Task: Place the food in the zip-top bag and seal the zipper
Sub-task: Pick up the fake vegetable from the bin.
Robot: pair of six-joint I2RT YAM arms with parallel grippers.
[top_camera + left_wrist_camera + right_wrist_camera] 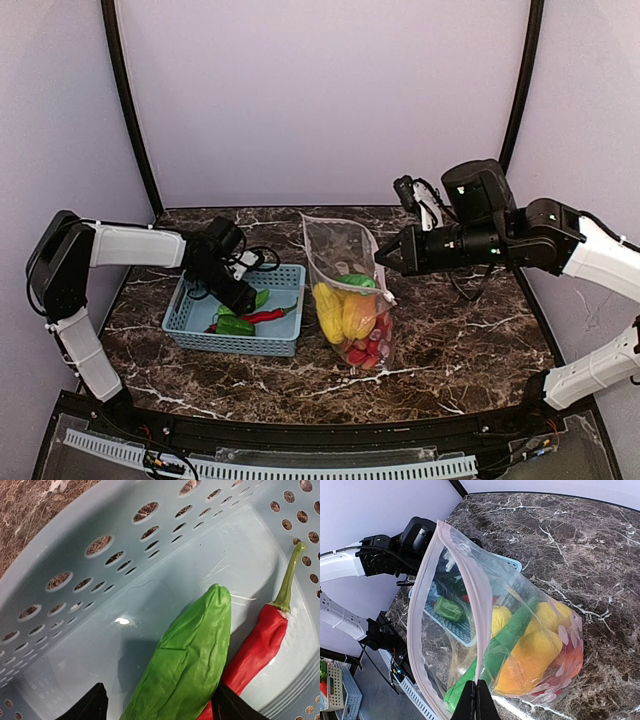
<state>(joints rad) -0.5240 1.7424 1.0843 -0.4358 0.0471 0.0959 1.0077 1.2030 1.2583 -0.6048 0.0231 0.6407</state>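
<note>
Three pieces of food lie in the one blue basket [275, 345] towards the worktop's [470, 330] left edge: one green leaf [185, 665], one red chili [257, 647], one green vegetable [235, 326]. The left claw [160, 705] straddles the leaf, fingers apart. The right claw [477, 700] is pinched together on the mouth edge of the single zip-top bag [335, 245], which stands mid-worktop holding one green cucumber [507, 637], at least two yellow pieces [328, 312] and red pieces [365, 352] too bunched to count.

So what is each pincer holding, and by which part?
Right pincer is shut on the bag, at its mouth rim. Left pincer holds nothing: it stands open astride the green leaf in the basket.
</note>
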